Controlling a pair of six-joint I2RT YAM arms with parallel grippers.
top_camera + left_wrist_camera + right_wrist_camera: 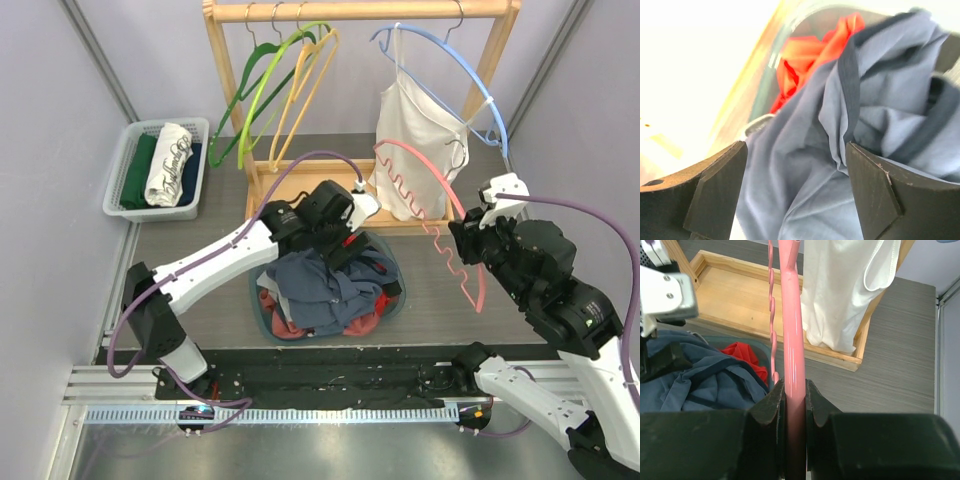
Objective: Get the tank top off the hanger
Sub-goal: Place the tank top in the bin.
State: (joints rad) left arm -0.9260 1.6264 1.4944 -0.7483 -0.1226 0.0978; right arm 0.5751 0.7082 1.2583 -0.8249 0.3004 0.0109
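Right gripper [795,390] clamping bare pink hanger [792,315]. Left gripper [795,192] hovering, fingers apart, over blue tank top [320,285] lying crumpled in basket [253,300]. Likely releasing step: lifting left gripper straight up, watching for fabric snagging on fingers.

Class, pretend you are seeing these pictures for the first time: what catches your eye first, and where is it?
The pink hanger, bare and clamped in the right claw at centre right, draws the eye first. Behind it, a white tank top hangs from the wooden rack at the back. The left claw stands open over a heap of clothes in the middle.
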